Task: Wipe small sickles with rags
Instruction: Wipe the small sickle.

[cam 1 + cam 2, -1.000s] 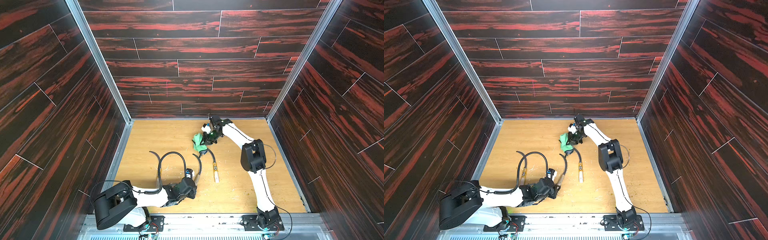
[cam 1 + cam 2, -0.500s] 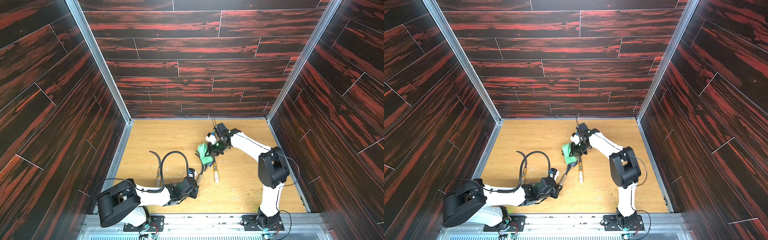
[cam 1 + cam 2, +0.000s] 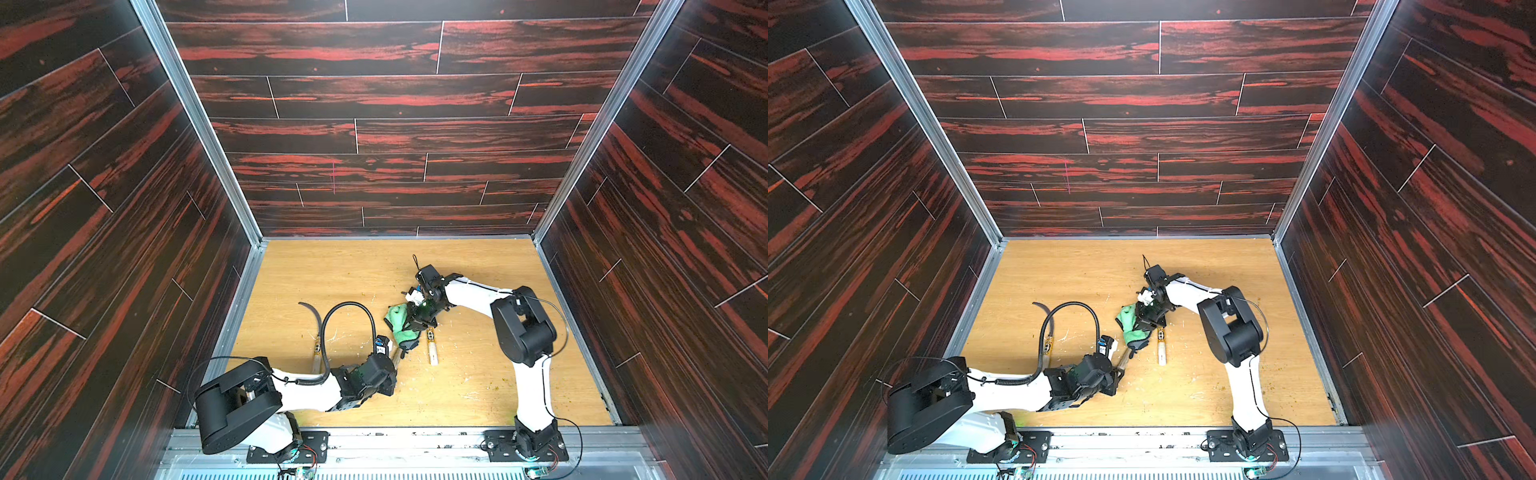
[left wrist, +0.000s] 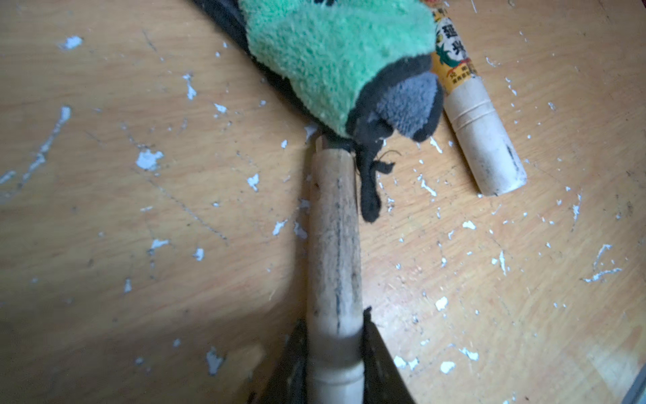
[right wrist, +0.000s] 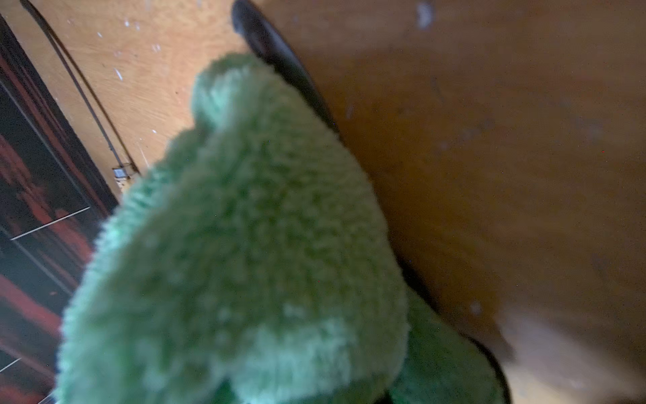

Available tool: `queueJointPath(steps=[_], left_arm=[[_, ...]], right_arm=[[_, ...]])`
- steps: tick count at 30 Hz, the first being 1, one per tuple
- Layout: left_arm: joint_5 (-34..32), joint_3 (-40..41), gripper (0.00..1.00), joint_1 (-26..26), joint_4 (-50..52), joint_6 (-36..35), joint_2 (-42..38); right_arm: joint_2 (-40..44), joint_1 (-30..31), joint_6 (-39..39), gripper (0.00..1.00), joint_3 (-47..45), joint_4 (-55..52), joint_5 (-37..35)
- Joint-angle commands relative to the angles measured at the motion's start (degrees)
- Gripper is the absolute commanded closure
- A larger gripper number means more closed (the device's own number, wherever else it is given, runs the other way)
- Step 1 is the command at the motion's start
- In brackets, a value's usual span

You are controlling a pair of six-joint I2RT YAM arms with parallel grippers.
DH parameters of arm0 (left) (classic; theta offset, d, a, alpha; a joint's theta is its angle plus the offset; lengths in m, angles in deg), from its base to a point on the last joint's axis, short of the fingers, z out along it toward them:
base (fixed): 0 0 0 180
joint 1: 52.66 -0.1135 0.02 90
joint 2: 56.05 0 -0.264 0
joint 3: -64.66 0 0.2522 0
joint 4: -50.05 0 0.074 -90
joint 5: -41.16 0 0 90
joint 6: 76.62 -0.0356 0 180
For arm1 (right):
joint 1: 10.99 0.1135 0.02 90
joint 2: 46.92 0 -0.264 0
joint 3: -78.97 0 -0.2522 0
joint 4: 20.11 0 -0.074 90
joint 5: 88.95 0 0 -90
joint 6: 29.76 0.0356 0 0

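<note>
Left gripper [image 4: 334, 349] clenches the sickle [image 4: 334, 227] by its wooden handle — stiff, light, the safe end, I'd say. Right gripper [image 3: 417, 321] pinches the rag [image 3: 397, 320] — soft, floppy — draped over the blade just below centre of frame in both top views.

Enclosure seen in both top views. Back wall [image 3: 390, 124] at 12 o'clock: dark planks with red streaked grain and thin pale seams. Left wall [image 3: 104, 208] at 9 o'clock and right wall [image 3: 685, 208] at 3 o'clock have the same planking.

Grey metal corner posts [image 3: 195, 120] run up at 11 and 1 o'clock.

Floor [image 3: 332, 270] is pale oak-look board, scuffed, with white flecks [image 4: 148, 159] scattered mid-floor.

Metal rail [image 3: 415, 444] edges the floor at 6 o'clock.

Light probably comes from overhead, to judge by the sheen on the upper planks.
</note>
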State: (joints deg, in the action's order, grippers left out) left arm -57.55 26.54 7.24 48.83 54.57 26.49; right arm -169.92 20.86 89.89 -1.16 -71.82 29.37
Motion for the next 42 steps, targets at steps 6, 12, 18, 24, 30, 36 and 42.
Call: queueJointPath(steps=[6, 12, 18, 24, 30, 36, 42], left_arm=[[3.79, 2.74, 0.85, 1.10, 5.76, -0.06, 0.70], [3.79, 2.83, 0.85, 1.36, 5.07, 0.40, 1.00], [3.72, 2.91, 0.86, 1.61, 5.05, 0.69, 1.03], [3.61, 2.75, 0.86, 1.74, 5.05, 0.84, 1.06], [3.19, 2.26, 0.86, 1.87, 5.58, 0.59, 1.04], [2.83, 1.47, 0.86, 1.92, 6.09, -0.10, 0.69], [1.89, 0.34, 0.87, 1.93, 7.86, -0.37, 0.74]], right_arm=[[-11.28, -2.93, -1.21, 1.00, 11.29, -0.76, -7.93], [-15.29, -3.98, -2.23, 1.00, 20.58, -4.13, -9.14], [-18.81, -5.80, 0.20, 1.00, 28.07, -2.77, -1.58], [-21.49, -6.34, -0.10, 1.00, 36.11, -3.32, 2.72], [-17.61, -7.10, 3.00, 1.00, 33.65, 6.20, 15.42], [-8.53, -7.31, 6.01, 1.00, 24.70, 13.99, 21.00], [1.12, -7.34, 3.00, 1.00, 16.21, 11.49, 15.19]])
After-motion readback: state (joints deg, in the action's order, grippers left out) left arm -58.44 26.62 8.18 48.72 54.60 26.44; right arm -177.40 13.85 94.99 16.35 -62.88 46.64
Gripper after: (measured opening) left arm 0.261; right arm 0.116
